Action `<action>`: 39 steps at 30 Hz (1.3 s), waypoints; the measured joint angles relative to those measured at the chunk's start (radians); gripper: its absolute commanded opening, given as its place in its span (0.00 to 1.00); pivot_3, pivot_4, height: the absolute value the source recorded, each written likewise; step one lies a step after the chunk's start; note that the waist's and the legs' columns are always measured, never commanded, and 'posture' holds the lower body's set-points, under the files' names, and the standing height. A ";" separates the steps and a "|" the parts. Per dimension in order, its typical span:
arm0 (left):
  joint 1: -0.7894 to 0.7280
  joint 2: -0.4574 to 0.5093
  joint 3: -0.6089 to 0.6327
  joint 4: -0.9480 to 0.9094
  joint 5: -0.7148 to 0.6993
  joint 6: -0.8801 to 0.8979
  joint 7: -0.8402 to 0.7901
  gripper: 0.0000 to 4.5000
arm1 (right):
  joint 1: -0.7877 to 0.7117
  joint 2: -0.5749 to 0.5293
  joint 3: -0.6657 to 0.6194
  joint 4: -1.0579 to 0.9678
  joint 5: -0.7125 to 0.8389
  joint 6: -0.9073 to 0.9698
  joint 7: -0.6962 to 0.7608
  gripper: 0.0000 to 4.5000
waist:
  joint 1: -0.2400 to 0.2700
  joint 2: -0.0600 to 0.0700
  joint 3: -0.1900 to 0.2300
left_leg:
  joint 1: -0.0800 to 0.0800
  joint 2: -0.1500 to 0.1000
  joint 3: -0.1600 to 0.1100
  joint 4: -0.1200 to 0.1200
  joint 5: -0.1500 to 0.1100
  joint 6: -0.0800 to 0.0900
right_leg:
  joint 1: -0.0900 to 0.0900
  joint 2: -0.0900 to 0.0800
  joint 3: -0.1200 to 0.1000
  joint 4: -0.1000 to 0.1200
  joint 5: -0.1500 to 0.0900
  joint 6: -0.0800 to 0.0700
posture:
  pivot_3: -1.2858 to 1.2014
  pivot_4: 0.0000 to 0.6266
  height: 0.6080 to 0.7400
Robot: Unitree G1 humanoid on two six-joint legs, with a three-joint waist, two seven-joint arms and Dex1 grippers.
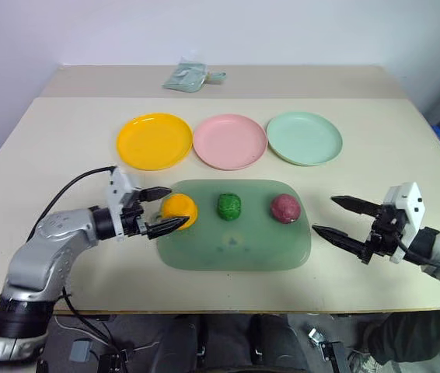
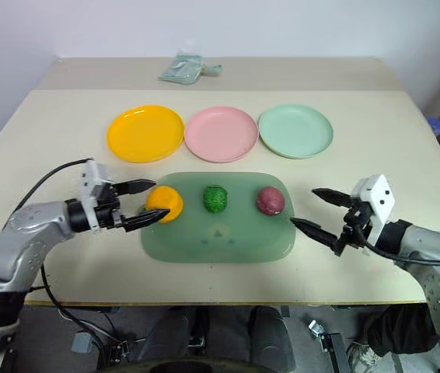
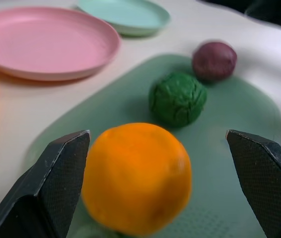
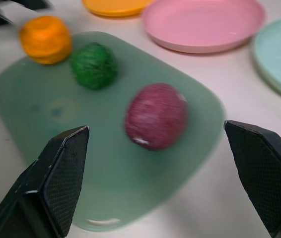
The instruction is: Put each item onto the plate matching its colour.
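Where the tray [image 1: 235,249] lies, orange lump [image 1: 179,210], bumpy green lump [image 1: 229,206], maroon lump [image 1: 285,208].

Three small lumps sit in a row on a translucent green tray [image 1: 235,252]: an orange-yellow ball [image 1: 181,209] at the robot's left, a bumpy dark green lump [image 1: 229,206] in the middle, a maroon lump [image 1: 285,207] at the right, each apart from its neighbour. Beyond the tray, three shallow round plates lie side by side: yellow plate [image 1: 154,141], pink plate [image 1: 229,141], mint green plate [image 1: 304,138], all bare.
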 measured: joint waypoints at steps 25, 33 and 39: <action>-0.474 -0.222 0.118 0.687 0.304 -0.131 0.588 0.72 | -0.124 0.109 0.184 -0.079 -0.051 -0.008 -0.149 1.00 | 0.004 -0.004 0.002 | -0.004 -0.001 -0.002 0.012 -0.003 0.006 | 0.001 0.001 -0.002 0.004 0.000 0.001 | 0.52 0.24 1.00; -0.671 -0.279 0.114 1.057 0.356 -0.282 0.623 0.99 | -0.254 0.186 0.302 -0.041 -0.105 0.010 -0.221 1.00 | -0.003 -0.008 0.001 | -0.005 -0.001 0.000 0.011 -0.003 0.005 | 0.000 0.001 -0.002 0.005 0.001 0.003 | 0.52 0.24 1.00; -0.613 -0.248 0.124 0.964 0.364 -0.371 0.584 0.99 | -0.287 0.193 0.381 -0.040 -0.151 0.021 -0.248 1.00 | -0.003 -0.008 0.001 | -0.005 -0.001 0.000 0.012 -0.003 0.005 | 0.000 0.000 -0.002 0.005 0.001 0.003 | 0.52 0.24 1.00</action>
